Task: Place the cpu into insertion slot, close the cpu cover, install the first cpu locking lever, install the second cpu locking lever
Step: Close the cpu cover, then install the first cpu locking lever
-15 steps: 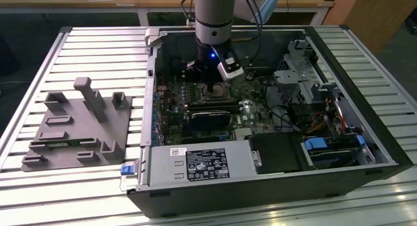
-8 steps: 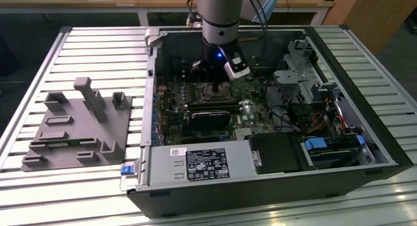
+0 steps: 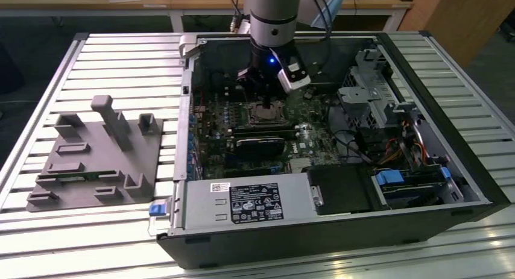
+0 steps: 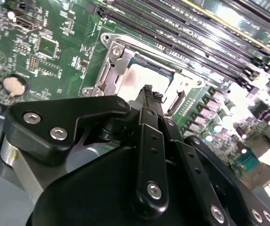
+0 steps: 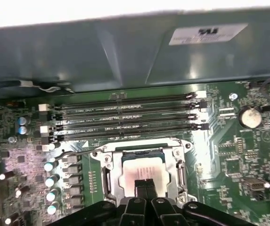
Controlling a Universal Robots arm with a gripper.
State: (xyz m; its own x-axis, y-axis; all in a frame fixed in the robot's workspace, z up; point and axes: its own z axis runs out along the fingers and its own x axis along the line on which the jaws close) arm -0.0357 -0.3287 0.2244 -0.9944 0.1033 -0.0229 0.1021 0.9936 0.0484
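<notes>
While the black two-fingered gripper (image 5: 144, 187) is hanging with its fingertips pressed together, it is pointing at the small square silver-grey cpu (image 5: 142, 170); I cannot tell whether they are touching. The cpu is lying flat inside the silvery-rimmed square insertion slot (image 3: 265, 115), and the thin silvery metal cpu cover (image 5: 112, 162) is lying down around it. The slot is sitting on the green motherboard (image 5: 229, 155) inside the open black computer case (image 3: 322, 237), toward the far side and the exterior view's left.
</notes>
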